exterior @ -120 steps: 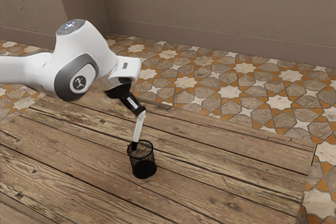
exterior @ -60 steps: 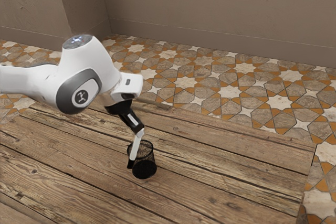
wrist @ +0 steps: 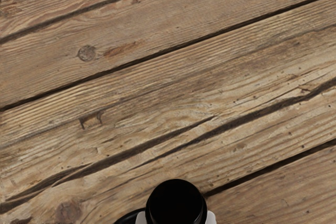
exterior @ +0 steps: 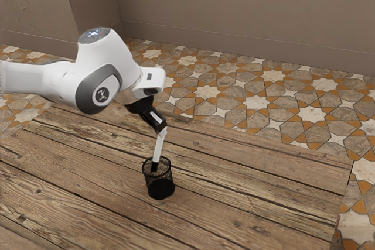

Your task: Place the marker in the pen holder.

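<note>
Marker (exterior: 157, 148) raised, pinched between fingers (exterior: 156, 123), dark end down

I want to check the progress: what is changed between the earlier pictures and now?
Since the previous exterior picture, the arm, the end effector and the gripped marker rose and shifted toward the exterior view's right. Nothing was let go; the pen holder stayed in place.

My arm (exterior: 96, 65) is white with dark grey trim, and my gripper (exterior: 162, 128) is black. The marker (exterior: 158, 149) is white with a black end; the pen holder (exterior: 160, 187), black mesh. Brown grain streaks the counter (exterior: 246, 203). Cream stars and orange shapes pattern the floor (exterior: 272, 95).
</note>
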You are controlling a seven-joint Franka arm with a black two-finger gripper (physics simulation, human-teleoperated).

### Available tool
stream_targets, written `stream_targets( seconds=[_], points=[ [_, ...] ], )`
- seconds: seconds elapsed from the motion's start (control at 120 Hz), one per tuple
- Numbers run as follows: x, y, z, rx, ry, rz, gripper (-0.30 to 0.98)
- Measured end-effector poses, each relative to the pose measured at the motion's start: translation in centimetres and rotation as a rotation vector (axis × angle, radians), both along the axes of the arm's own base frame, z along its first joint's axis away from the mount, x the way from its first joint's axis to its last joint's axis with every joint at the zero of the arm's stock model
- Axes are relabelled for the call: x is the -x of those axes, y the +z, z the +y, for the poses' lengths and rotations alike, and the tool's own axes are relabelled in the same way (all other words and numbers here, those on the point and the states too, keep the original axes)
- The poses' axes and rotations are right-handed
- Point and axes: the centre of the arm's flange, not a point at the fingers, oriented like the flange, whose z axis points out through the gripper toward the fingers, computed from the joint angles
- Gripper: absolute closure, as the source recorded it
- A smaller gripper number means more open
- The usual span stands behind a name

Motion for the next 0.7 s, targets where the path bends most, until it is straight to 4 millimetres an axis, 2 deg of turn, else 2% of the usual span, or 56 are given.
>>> stream_targets(
  seconds=[0.125, 0.283, 0.367, 0.483, 0.583, 0.7],
  points=[
    [-0.2, -1.2, 0.4, -0.006, 0.012, 0.015, 0.75],
    [0.2, -2.7, -0.2, -0.011, 0.006, 0.034, 0.74],
    [0.2, -2.4, -0.3, -0.004, 0.004, 0.029, 0.56],
    [0.3, -0.4, -0.3, 0.009, -0.002, -0.009, 0.34],
    [0.5, 0.7, -0.5, 0.014, -0.013, -0.028, 0.22],
    [0.7, 1.0, -0.5, 0.013, -0.023, -0.032, 0.13]
  ],
)
